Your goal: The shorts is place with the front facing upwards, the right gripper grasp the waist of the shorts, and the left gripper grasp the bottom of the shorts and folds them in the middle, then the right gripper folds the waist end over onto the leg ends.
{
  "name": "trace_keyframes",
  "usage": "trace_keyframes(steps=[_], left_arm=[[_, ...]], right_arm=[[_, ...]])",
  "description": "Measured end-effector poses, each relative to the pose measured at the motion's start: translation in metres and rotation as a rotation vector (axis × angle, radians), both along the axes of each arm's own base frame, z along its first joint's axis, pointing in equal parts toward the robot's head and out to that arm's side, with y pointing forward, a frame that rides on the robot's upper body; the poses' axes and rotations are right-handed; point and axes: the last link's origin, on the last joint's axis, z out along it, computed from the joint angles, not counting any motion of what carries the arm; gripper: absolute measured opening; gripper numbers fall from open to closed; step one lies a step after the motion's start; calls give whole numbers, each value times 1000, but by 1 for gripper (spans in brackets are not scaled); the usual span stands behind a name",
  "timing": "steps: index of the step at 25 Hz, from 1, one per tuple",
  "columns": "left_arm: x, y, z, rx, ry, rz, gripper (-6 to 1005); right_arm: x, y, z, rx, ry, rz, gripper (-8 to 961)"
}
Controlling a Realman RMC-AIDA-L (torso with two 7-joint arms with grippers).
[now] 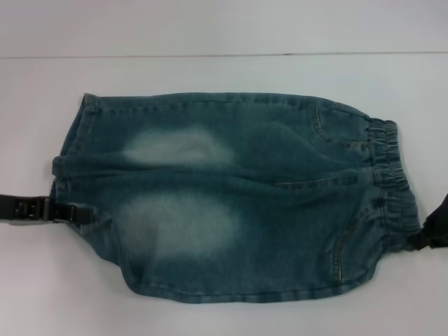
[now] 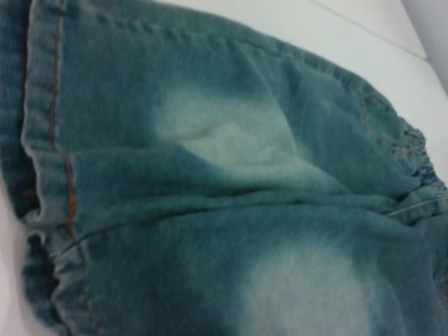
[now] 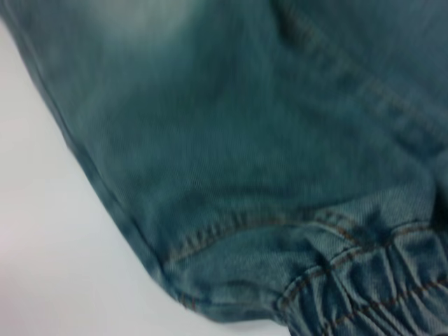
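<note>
Blue denim shorts (image 1: 231, 196) lie flat on the white table, front up, with the elastic waist (image 1: 392, 175) to the right and the leg ends (image 1: 66, 164) to the left. My left gripper (image 1: 70, 211) is at the hem of the nearer leg, one dark finger lying over the hem edge, shut on the cloth. My right gripper (image 1: 432, 231) is at the near corner of the waist, mostly cut off by the picture's edge. The left wrist view shows the leg hem (image 2: 49, 161) close up. The right wrist view shows the waistband (image 3: 364, 280).
White table (image 1: 224, 28) extends all round the shorts, with a seam line running across behind them. Nothing else lies on it.
</note>
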Motion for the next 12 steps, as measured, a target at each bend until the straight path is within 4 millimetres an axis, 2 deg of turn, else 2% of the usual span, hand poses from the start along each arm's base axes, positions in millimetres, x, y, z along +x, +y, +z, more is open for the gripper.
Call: trace_keyframes(steps=[6,12], left_arm=[[5,7,5,32,-21,-11,37],[5,20,17,113,-30,0,37]], right_arm=[[12,-9,29,92,211,-75,33],[26,-15,37,163,335,-134,33]])
